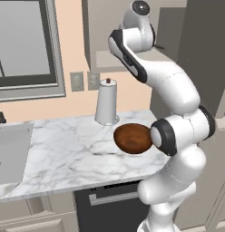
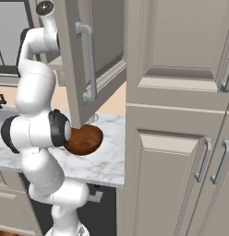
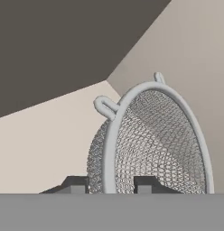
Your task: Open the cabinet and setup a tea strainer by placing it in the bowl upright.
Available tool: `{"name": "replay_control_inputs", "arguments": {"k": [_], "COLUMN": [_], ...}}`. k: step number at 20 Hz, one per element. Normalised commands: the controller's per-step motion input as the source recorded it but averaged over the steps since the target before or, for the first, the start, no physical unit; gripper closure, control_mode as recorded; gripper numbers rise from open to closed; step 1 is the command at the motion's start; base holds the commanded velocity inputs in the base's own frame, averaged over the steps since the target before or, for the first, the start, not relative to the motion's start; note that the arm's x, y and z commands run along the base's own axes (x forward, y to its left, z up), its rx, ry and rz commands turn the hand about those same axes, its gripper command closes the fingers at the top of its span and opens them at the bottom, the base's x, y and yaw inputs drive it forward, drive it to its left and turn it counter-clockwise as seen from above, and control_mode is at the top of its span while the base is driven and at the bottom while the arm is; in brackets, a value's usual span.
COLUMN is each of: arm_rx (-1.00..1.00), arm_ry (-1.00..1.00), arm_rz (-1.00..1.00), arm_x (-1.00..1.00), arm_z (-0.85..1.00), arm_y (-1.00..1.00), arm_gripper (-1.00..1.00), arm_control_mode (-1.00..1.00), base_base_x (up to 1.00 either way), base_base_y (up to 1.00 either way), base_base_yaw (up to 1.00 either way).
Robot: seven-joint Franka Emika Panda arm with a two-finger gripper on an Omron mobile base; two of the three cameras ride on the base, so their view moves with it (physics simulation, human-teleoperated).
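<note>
Marble tabletop (image 1: 64, 154), bowl (image 1: 132, 138) centre frame | cabinet (image 2: 77, 64) door swung open | tea strainer (image 3: 152, 144) inside cabinet, lower centre of hand view, rim between tool (image 3: 111, 185) tips | tips astride rim, contact unclear.

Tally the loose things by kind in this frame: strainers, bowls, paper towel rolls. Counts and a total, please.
tea strainer: 1, close before the fingertips
bowl: 1, on the marble counter
paper towel roll: 1
Total: 3
</note>
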Motion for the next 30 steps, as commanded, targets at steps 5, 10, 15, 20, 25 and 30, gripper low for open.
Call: {"name": "replay_control_inputs", "arguments": {"k": [5,10,15,20,25,30], "arm_rx": [0.00,0.00,0.00,-0.06,-0.05,0.00], "arm_ry": [0.00,0.00,0.09,0.14,0.11,0.11], "arm_rz": [-0.05,-0.07,-0.13,-0.26,-0.27,-0.28], "arm_x": [-0.86,-0.99,-0.96,-0.73,-0.41,-0.16], "arm_z": [0.03,0.07,0.00,-0.06,-0.17,-0.38], "arm_y": [0.05,0.26,0.18,0.33,0.50,0.27], "arm_gripper": [1.00,1.00,1.00,1.00,1.00,1.00], "arm_control_mode": [-1.00,-1.00,-1.00,-1.00,-1.00,-1.00], "base_base_x": [0.00,0.00,0.00,0.00,0.00,0.00], "base_base_y": [0.00,0.00,0.00,0.00,0.00,0.00], "base_base_yaw": [0.00,0.00,0.00,0.00,0.00,0.00]}}
